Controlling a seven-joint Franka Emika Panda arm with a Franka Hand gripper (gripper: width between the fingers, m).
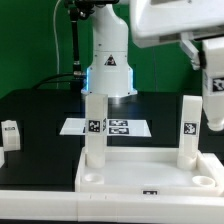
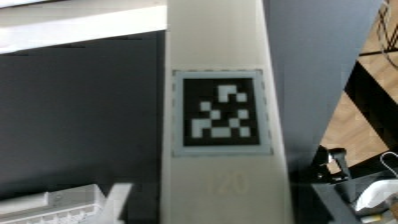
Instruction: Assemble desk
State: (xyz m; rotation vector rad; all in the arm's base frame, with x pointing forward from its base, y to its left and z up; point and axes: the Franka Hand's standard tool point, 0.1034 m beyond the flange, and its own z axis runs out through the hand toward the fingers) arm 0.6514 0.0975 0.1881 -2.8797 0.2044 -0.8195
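The white desk tabletop (image 1: 140, 172) lies rim-up at the front of the black table. Two white square legs stand upright in its far corners, one on the exterior view's left (image 1: 94, 128) and one on the right (image 1: 188, 130). My gripper (image 1: 212, 62) is at the exterior view's upper right, shut on another white leg (image 1: 213, 100) that hangs upright above the tabletop's right side. In the wrist view this held leg (image 2: 217, 110) fills the middle with its black-and-white tag facing the camera. The fingertips themselves are hidden.
One more tagged white leg (image 1: 10, 132) lies on the table at the exterior view's left edge. The marker board (image 1: 108, 127) lies flat behind the tabletop. The arm's white base (image 1: 108, 60) stands at the back, in front of a green backdrop.
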